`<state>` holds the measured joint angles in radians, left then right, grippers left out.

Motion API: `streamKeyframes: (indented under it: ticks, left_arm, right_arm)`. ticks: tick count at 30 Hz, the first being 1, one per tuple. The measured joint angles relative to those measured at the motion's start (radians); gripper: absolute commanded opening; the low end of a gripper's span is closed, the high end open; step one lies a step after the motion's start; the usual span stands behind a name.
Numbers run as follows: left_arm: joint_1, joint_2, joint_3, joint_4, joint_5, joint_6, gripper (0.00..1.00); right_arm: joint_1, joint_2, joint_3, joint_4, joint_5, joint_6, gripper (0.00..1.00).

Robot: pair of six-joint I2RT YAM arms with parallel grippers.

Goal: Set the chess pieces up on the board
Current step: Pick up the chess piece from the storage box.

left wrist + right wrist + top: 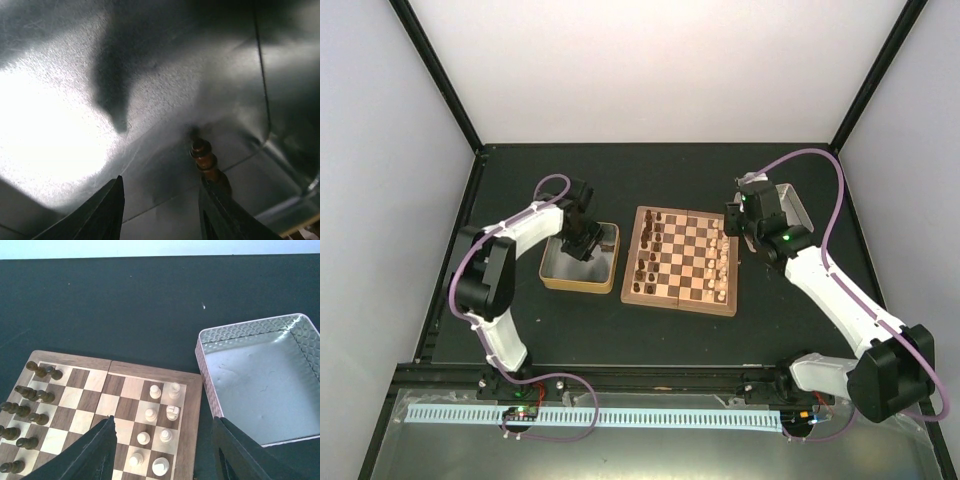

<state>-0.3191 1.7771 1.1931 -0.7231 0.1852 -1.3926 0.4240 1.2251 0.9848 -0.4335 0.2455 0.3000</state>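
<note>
The board (682, 262) lies mid-table, with several dark chess pieces (650, 250) along its left two columns and pale pieces (723, 265) along its right. My left gripper (582, 245) reaches down into the gold tin (578, 283). In the left wrist view its jaws (161, 182) stand open over the tin floor (75, 125). One dark piece (202, 155) lies against the right finger (220, 215), and the left finger is clear of it. My right gripper (732, 228) hovers open (163, 418) over the board's right edge (192, 405), holding nothing.
A silver tin (260, 385) sits right of the board, its inside bare in the right wrist view, half hidden under the right arm (790, 205) from above. Dark pieces (35, 405) line the board's left side in that wrist view.
</note>
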Motion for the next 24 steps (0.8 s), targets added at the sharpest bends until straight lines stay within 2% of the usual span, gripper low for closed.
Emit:
streamKeyframes:
  ticks: [8, 14, 19, 22, 24]
  left_arm:
    - [-0.002, 0.064, 0.014, 0.044, 0.025, -0.027, 0.43]
    - [-0.002, 0.092, 0.014, 0.095, 0.048, -0.059, 0.40]
    - [-0.002, 0.112, 0.015, 0.116, 0.052, -0.079, 0.34]
    - [-0.002, 0.116, 0.016, 0.131, 0.056, -0.090, 0.26]
    - [-0.002, 0.119, 0.018, 0.134, 0.059, -0.097, 0.17]
  right_arm:
    - [0.000, 0.000, 0.000, 0.001, 0.018, -0.015, 0.53]
    - [0.000, 0.001, 0.000, 0.001, 0.031, -0.027, 0.54]
    - [0.000, 0.001, 0.000, 0.001, 0.037, -0.031, 0.54]
    - [0.000, 0.001, 0.000, 0.001, 0.039, -0.033, 0.54]
    - [0.000, 0.001, -0.002, 0.001, 0.040, -0.033, 0.54]
